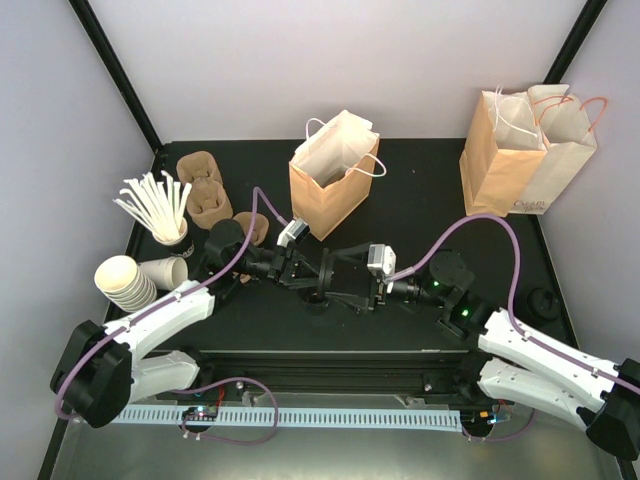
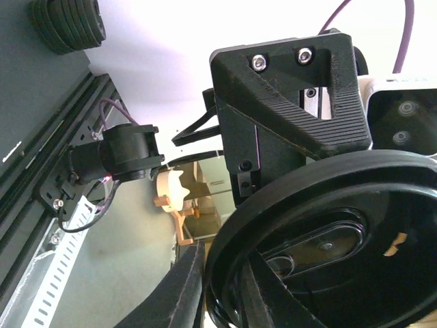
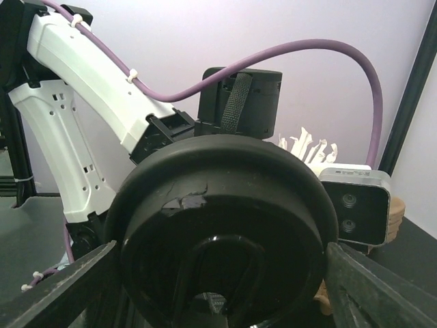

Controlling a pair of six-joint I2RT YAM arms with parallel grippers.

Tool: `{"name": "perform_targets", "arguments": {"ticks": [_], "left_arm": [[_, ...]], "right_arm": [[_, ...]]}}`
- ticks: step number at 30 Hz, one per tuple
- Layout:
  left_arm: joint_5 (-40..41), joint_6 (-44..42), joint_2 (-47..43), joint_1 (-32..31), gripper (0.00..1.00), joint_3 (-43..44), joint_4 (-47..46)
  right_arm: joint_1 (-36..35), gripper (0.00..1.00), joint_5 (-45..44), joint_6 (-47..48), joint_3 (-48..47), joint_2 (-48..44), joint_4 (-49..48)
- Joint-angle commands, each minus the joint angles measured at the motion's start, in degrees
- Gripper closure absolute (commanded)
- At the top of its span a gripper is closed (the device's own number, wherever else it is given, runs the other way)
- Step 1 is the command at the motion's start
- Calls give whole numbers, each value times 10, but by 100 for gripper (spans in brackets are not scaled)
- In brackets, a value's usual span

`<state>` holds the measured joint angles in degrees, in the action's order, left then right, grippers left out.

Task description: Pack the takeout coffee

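A loose glossy black lid (image 2: 328,225) hangs in the air between both grippers above the table's middle. My left gripper (image 2: 229,273) is shut on its rim, one finger outside and one inside the hollow underside. My right gripper (image 3: 222,253) faces the lid's top (image 3: 218,205), its fingers spread wide and touching opposite edges. In the top view the left gripper (image 1: 312,280) and right gripper (image 1: 338,275) meet tip to tip. A black disc (image 1: 545,300) at the table's right edge is a stack of loose lids, with no cup under it.
An open brown paper bag (image 1: 335,185) stands behind the grippers. More bags (image 1: 525,150) stand at the back right. Brown pulp carriers (image 1: 205,190), a cup of white sticks (image 1: 160,205) and stacked lidless white cups (image 1: 125,280) fill the left side.
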<state>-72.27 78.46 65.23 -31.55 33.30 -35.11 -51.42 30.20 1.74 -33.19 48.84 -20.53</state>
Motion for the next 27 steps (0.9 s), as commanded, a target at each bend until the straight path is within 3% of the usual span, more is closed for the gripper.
{"name": "perform_targets", "arguments": {"ticks": [1, 6, 15, 19, 25, 27], "left_arm": [[-7, -23, -13, 3, 81, 16, 15], [-4, -49, -20, 3, 64, 16, 48], [-2, -82, -26, 4, 53, 17, 94], [0, -93, -28, 6, 53, 18, 110], [0, -95, -24, 7, 71, 18, 118], [1, -98, -23, 7, 72, 19, 124]], "right_arm": [[-4, 19, -3, -5, -15, 2, -11], [-5, 21, -8, -9, -13, -2, -9], [-4, 24, -26, -15, -8, -13, 1], [-4, 24, -30, -16, -3, -23, 5], [-4, 25, -31, -16, 2, -29, 13], [-4, 25, -32, -17, 2, -30, 19]]}}
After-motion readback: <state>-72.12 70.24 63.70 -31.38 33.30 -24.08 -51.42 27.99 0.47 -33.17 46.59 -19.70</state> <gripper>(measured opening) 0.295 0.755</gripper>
